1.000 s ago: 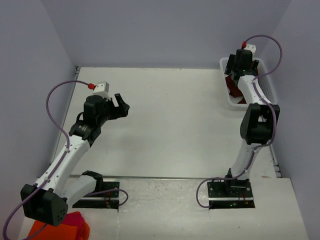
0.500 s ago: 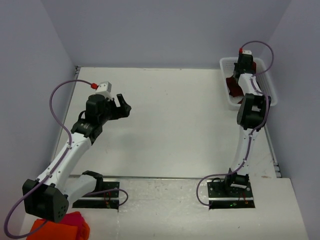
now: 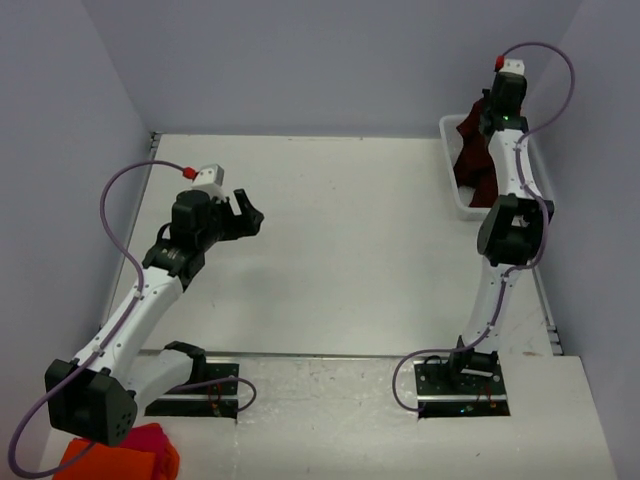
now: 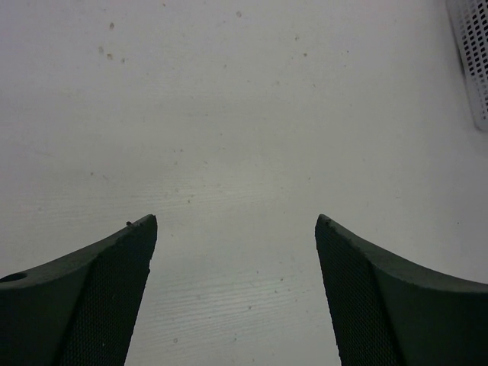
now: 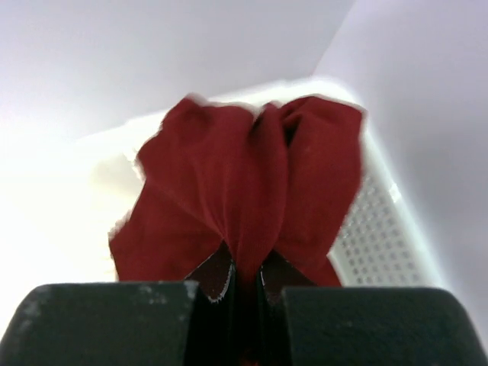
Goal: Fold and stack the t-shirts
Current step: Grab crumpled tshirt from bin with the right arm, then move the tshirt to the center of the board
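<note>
We log right gripper (image 5: 242, 278) pinched onto the bunched t-shirt (image 5: 252, 175), left gripper (image 4: 236, 236) wide and empty; cloth could snag the basket (image 5: 381, 229) rim and slip free.

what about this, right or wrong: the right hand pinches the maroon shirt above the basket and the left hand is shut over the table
No: the left hand is open, fingers wide apart over the table, as the left wrist view shows. The right hand does pinch the maroon shirt above the basket.

One left gripper (image 3: 246, 209), one right gripper (image 5: 244, 278), one maroon t-shirt (image 5: 252, 175), one white basket (image 5: 377, 229), one orange cloth (image 3: 100, 465), one pink cloth (image 3: 150, 438)
</note>
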`<action>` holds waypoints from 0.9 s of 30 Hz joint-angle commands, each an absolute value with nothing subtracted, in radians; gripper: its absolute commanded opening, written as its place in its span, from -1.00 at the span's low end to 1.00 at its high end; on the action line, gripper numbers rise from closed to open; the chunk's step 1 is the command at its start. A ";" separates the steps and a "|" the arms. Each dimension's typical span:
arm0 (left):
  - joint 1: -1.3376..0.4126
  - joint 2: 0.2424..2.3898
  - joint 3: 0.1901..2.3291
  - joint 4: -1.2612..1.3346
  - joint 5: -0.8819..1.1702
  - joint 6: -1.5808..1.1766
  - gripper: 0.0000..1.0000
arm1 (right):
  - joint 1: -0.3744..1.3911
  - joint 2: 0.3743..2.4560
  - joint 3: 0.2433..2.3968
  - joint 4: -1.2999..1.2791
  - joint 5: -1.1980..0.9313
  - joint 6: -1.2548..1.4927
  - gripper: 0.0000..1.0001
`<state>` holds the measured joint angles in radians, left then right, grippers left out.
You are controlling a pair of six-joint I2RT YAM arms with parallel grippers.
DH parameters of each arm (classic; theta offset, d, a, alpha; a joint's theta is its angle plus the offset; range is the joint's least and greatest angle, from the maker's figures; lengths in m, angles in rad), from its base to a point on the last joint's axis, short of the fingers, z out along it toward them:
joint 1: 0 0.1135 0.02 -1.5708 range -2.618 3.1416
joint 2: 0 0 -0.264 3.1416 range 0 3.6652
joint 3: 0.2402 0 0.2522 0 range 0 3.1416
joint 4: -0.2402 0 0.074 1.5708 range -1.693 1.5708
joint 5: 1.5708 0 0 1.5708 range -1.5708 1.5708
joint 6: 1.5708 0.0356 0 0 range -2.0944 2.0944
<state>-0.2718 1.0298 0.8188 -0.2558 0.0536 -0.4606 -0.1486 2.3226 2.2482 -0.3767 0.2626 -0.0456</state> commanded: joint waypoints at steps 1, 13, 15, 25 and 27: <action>-0.279 1.005 0.799 -0.207 0.094 -0.454 0.69 | -0.114 2.047 2.237 -0.243 0.247 -0.028 -1.00; -0.279 0.957 0.770 -0.244 0.025 -0.448 0.67 | 0.293 1.714 2.420 -0.397 0.292 -0.195 -1.00; -0.281 0.959 0.791 -0.294 -0.076 -0.463 0.67 | 0.380 1.674 2.428 -0.411 0.287 -0.212 -1.00; -0.279 0.990 1.017 -0.526 -0.481 -0.571 0.77 | 0.630 1.399 2.111 -0.601 -0.053 0.014 -1.00; -0.279 0.970 1.017 -0.520 -0.502 -0.575 0.77 | 0.701 1.375 2.050 -0.597 -0.037 0.015 -1.00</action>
<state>-0.2771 1.0080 0.9714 -0.4782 -0.3756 -0.5388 0.6224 1.3777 2.1174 -0.5388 0.0589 -0.0360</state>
